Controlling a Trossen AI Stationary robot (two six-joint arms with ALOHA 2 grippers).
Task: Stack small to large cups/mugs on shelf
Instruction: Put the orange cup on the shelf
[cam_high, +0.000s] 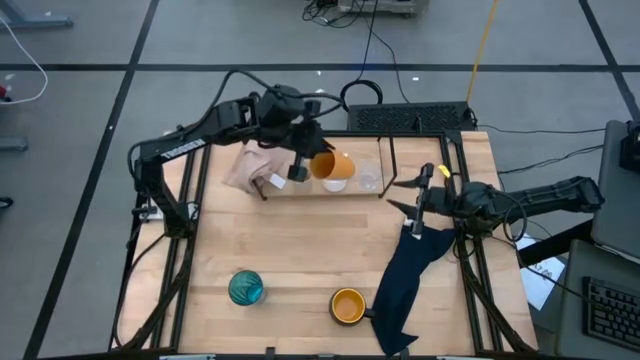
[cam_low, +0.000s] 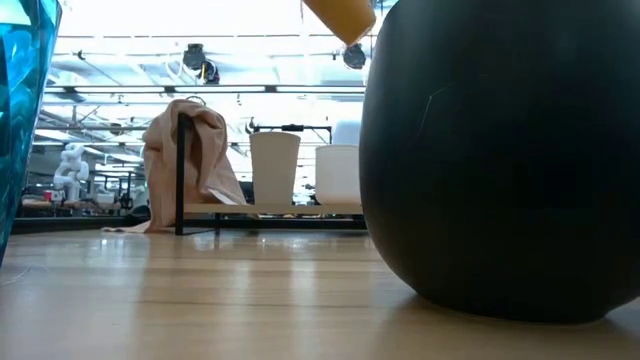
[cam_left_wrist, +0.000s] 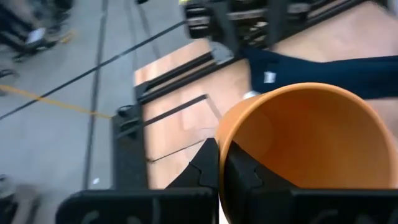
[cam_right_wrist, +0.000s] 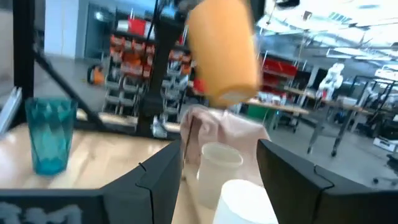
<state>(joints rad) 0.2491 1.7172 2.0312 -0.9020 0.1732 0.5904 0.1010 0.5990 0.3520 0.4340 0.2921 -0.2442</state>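
Observation:
My left gripper (cam_high: 300, 166) is shut on a small orange cup (cam_high: 332, 165), held in the air over the black rod shelf (cam_high: 385, 165) at the table's far middle. On the shelf stand a beige cup (cam_low: 275, 170), a white cup (cam_low: 338, 175) and a tiny clear cup (cam_high: 368, 181). A teal glass (cam_high: 245, 287) and an orange-yellow mug (cam_high: 347, 305) stand near the front edge. My right gripper (cam_high: 396, 196) is moving, part open, at the shelf's right end, nothing between its fingers. My left gripper holds the orange cup by its rim (cam_left_wrist: 221, 144), one finger inside the cup and one outside. The fingers come slanting down from the table's left. The cup (cam_right_wrist: 224, 50) hangs clear above the cups on the shelf, mouth up and somewhat tilted.
A pink cloth (cam_high: 252, 167) is draped over the shelf's left end. A navy cloth (cam_high: 408, 275) runs from under my right gripper to the front edge. Bare wood lies between the shelf and the front vessels. In the low view the mug (cam_low: 500, 150) is a dark bulk close by.

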